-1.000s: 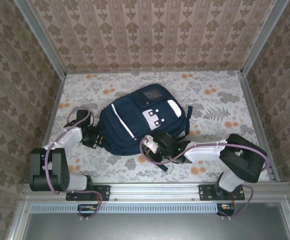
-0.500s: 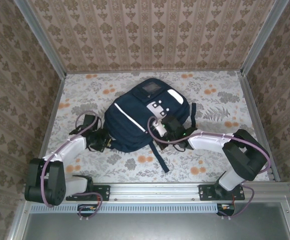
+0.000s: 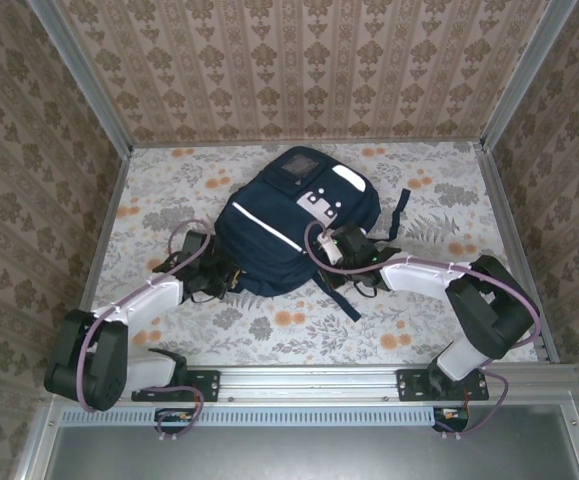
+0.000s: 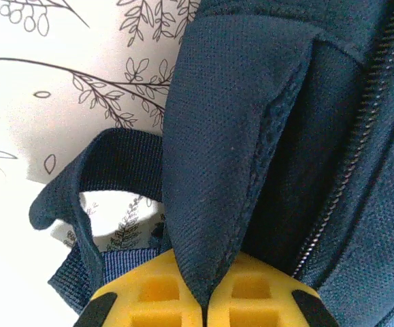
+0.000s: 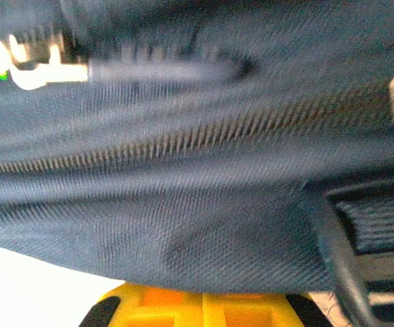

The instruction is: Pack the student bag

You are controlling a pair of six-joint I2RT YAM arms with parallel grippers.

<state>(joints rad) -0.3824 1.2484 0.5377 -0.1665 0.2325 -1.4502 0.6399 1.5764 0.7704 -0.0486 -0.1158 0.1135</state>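
Note:
The student bag (image 3: 291, 222), navy with a white stripe and grey-white patches, lies flat in the middle of the floral table. My left gripper (image 3: 221, 277) sits at the bag's near-left edge. In the left wrist view its yellow fingers (image 4: 149, 294) are shut on a fold of the bag's navy fabric (image 4: 214, 170) beside a zipper. My right gripper (image 3: 344, 247) is at the bag's near-right edge. In the right wrist view its jaws (image 5: 202, 296) are pressed together under the blurred bag cloth (image 5: 203, 225), which covers their tips.
A dark strap (image 3: 341, 298) trails toward the near edge and another (image 3: 400, 205) sticks out on the right. Patterned walls (image 3: 299, 70) with metal posts enclose the table on three sides. The mounting rail (image 3: 299, 380) runs along the near edge.
Both arms have reached farther from their bases, and the bag has slid toward the back wall and turned a little with them. Both grippers stayed shut.

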